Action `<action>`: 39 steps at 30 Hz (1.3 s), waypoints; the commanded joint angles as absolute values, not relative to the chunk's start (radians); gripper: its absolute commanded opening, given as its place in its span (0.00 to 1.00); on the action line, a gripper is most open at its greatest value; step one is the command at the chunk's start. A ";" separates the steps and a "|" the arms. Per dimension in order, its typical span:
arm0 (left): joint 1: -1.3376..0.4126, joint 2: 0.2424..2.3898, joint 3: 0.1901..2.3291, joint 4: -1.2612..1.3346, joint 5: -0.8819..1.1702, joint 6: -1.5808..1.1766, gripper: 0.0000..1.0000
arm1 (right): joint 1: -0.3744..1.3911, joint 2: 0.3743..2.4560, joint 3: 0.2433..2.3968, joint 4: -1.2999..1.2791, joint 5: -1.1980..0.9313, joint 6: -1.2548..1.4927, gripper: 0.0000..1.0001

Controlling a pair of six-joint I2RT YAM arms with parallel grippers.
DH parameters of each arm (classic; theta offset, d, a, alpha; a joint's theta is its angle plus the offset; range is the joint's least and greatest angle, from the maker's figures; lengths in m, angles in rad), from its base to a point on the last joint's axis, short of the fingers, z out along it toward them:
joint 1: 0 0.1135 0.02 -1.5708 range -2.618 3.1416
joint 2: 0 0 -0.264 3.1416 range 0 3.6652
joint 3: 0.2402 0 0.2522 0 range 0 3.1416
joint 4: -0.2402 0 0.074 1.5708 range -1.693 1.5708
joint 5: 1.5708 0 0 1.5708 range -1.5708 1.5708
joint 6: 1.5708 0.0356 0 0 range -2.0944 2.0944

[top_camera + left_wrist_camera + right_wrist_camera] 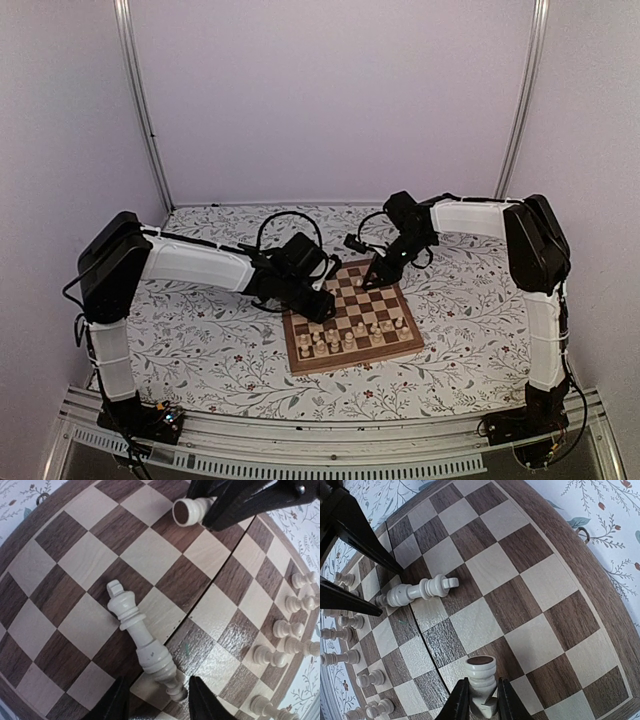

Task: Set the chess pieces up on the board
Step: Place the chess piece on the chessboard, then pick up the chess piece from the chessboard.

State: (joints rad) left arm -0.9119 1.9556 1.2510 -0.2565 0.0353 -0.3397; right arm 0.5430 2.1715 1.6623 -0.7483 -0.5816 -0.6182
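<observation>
The left gripper [159, 681] sat low over the left side of the board [392, 298]. Its fingers stood apart on either side of the base of a king [140, 635], with a gap showing on at least one side, so it was unclenched and not grasping. The king lay flat on its side on the board, across squares beside the centre seam.

Over the far part of the board, the right gripper [481, 682] was clenched on a small piece [481, 672], which was tipped so its dark round base faced the wrist camera. Whether that piece touched the board could not be told.

The other chess pieces [350, 338] stood upright in rows along the near side of the board, which rested on a floral tablecloth [220, 350].
</observation>
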 commanded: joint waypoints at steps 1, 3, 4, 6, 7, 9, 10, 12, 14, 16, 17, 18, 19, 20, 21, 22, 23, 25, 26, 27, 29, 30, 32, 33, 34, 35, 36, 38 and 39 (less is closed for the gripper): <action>-0.922 1.990 1.277 -0.315 0.027 -0.334 0.37 | 0.545 2.142 1.640 -0.738 -0.588 -0.614 0.22; -0.922 1.991 1.280 -0.318 0.028 -0.334 0.31 | 0.545 2.146 1.638 -0.739 -0.591 -0.615 0.23; -0.922 1.992 1.280 -0.318 0.028 -0.334 0.27 | 0.545 2.147 1.638 -0.740 -0.593 -0.615 0.24; -0.922 1.991 1.279 -0.320 0.030 -0.321 0.18 | 0.545 2.151 1.638 -0.743 -0.597 -0.615 0.28; -0.922 1.992 1.279 -0.322 0.030 -0.313 0.16 | 0.545 2.154 1.638 -0.745 -0.601 -0.615 0.29; -0.921 1.993 1.279 -0.330 0.029 -0.292 0.11 | 0.546 2.155 1.640 -0.747 -0.616 -0.615 0.33; -0.920 1.993 1.278 -0.335 0.028 -0.282 0.09 | 0.545 2.155 1.642 -0.749 -0.629 -0.615 0.35; -0.915 1.987 1.275 -0.346 0.023 -0.259 0.04 | 0.545 2.156 1.653 -0.765 -0.671 -0.623 0.38; -0.907 1.977 1.266 -0.345 0.028 -0.230 0.02 | 0.545 2.155 1.669 -0.785 -0.715 -0.643 0.39; -0.898 1.960 1.252 -0.331 0.049 -0.198 0.00 | 0.545 2.154 1.682 -0.804 -0.761 -0.664 0.40; -0.892 1.943 1.239 -0.313 0.066 -0.184 0.00 | 0.545 2.156 1.688 -0.808 -0.779 -0.676 0.41; -0.885 1.924 1.224 -0.292 0.076 -0.174 0.00 | 0.546 2.158 1.698 -0.816 -0.796 -0.681 0.42; -0.878 1.902 1.204 -0.265 0.092 -0.167 0.00 | 0.545 2.163 1.711 -0.827 -0.816 -0.685 0.42; -0.872 1.880 1.183 -0.234 0.117 -0.161 0.00 | 0.544 2.172 1.726 -0.841 -0.837 -0.689 0.43; -0.864 1.858 1.165 -0.209 0.135 -0.159 0.00 | 0.546 2.180 1.741 -0.857 -0.858 -0.691 0.43; -0.856 1.839 1.149 -0.184 0.154 -0.158 0.00 | 0.545 2.190 1.752 -0.872 -0.879 -0.695 0.44; -0.851 1.824 1.138 -0.165 0.171 -0.157 0.00 | 0.545 2.195 1.758 -0.882 -0.896 -0.701 0.49; -0.842 1.805 1.124 -0.144 0.213 -0.154 0.00 | 0.545 2.200 1.761 -0.887 -0.913 -0.715 0.65; -0.839 1.799 1.123 -0.138 0.238 -0.151 0.00 | 0.545 2.199 1.761 -0.886 -0.913 -0.718 0.95; -0.837 1.798 1.124 -0.136 0.254 -0.148 0.00 | 0.546 2.197 1.763 -0.887 -0.909 -0.721 0.99; -0.833 1.797 1.129 -0.135 0.289 -0.142 0.00 | 0.547 2.197 1.768 -0.888 -0.898 -0.722 0.99; -0.832 1.796 1.130 -0.134 0.304 -0.142 0.00 | 0.547 2.196 1.770 -0.890 -0.895 -0.724 0.99; -0.828 1.789 1.130 -0.127 0.341 -0.143 0.00 | 0.551 2.192 1.772 -0.894 -0.874 -0.731 0.99; -0.826 1.786 1.132 -0.123 0.353 -0.145 0.00 | 0.553 2.185 1.771 -0.891 -0.845 -0.738 0.99; -0.824 1.780 1.133 -0.124 0.363 -0.146 0.00 | 0.561 2.163 1.761 -0.876 -0.792 -0.750 0.99; -0.822 1.775 1.136 -0.126 0.369 -0.146 0.00 | 0.563 2.138 1.741 -0.840 -0.737 -0.753 0.99; -0.819 1.768 1.139 -0.129 0.378 -0.144 0.00 | 0.562 2.091 1.712 -0.775 -0.691 -0.751 0.99; -0.814 1.754 1.146 -0.141 0.396 -0.137 0.00 | 0.555 1.985 1.698 -0.688 -0.602 -0.726 0.99; -0.811 1.748 1.150 -0.148 0.406 -0.133 0.00 | 0.551 1.938 1.703 -0.649 -0.555 -0.707 0.99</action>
State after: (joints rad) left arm -0.8326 1.8023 1.1297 -0.1543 0.3370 -0.1570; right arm 0.5549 2.1365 1.7054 -0.8120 -0.7361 -0.7235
